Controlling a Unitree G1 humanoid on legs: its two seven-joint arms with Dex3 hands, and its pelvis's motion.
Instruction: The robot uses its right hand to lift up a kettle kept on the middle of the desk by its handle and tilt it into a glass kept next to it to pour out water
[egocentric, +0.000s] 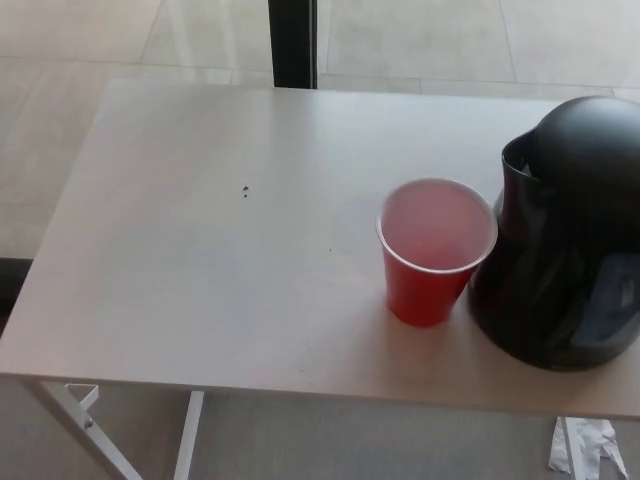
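Pale laminate desk (200, 280) fills most of the frame, running from the upper left down to the lower edge, with white legs visible beneath at the lower left. Floor tiles and a dark vertical post (292, 42) lie beyond it at the top.

Next in size, the black kettle (562, 240) stands upright at the right edge of the frame, partly cut off, its spout lip facing left toward the cup. It is a rigid, glossy body, judged heavy if filled and likely slippery on its smooth shell. The handle is not clearly visible; it appears to lie on the far right side, out of frame or hidden, and that is where hold should be taken, since the rounded body offers no secure purchase.

Red plastic cup (436, 252) stands upright just left of the kettle, touching or nearly touching its base. It is light, thin-walled and easily tipped; the interior looks pale, and whether it holds liquid cannot be determined.

Two small dark specks (245, 191) sit on the desk, left of centre.

Neither hand appears anywhere in the frame, so their spread or closure cannot be reported. Lifting has not begun.
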